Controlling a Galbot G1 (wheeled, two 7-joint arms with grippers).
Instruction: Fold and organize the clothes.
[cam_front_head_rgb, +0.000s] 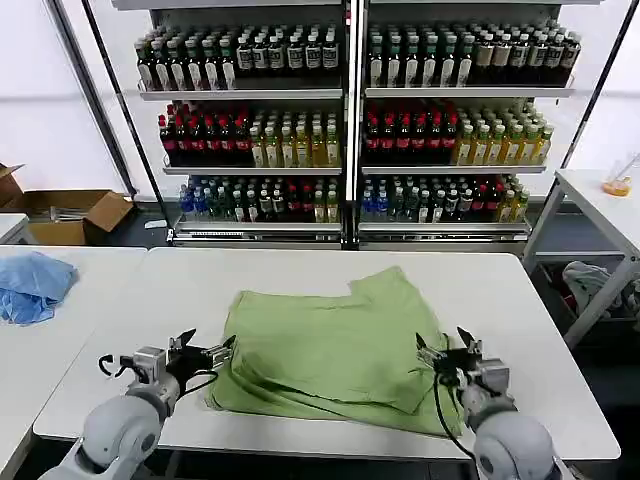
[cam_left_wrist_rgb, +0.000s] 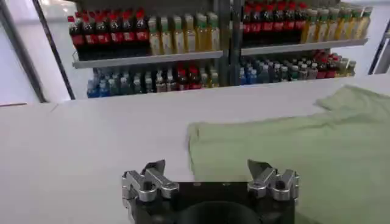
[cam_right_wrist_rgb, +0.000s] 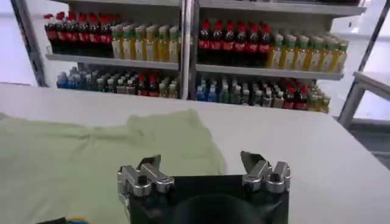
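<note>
On the white table (cam_front_head_rgb: 520, 330), seen from the head camera, the light green T-shirt (cam_front_head_rgb: 330, 350) lies flat and partly folded, with one layer of cloth lying over another and a sleeve sticking out toward the far side. It sits near the front edge of the table, about in the middle. The left gripper (cam_front_head_rgb: 222, 347) is just at the left edge of the shirt, low over the table, and its fingers are apart with nothing between them. The right gripper (cam_front_head_rgb: 443, 352) is at the right edge of the shirt, over the green cloth, and its fingers are spread too and hold nothing. A light blue cloth (cam_front_head_rgb: 32, 284) lies on another table off to the left, well apart from the shirt. Behind the table stand shelves (cam_front_head_rgb: 345, 180) full of drink bottles, and a cardboard box (cam_front_head_rgb: 70, 215) sits on the floor to the left. In the left wrist camera, the left gripper (cam_left_wrist_rgb: 210, 172) has its two fingers wide apart above bare table, and the T-shirt (cam_left_wrist_rgb: 292, 152) starts just past them and spreads away to one side. In the right wrist camera, the right gripper (cam_right_wrist_rgb: 204, 167) also has its fingers wide apart, and the T-shirt (cam_right_wrist_rgb: 91, 158) lies under and in front of them, with bare table (cam_right_wrist_rgb: 329, 158) beside it.
</note>
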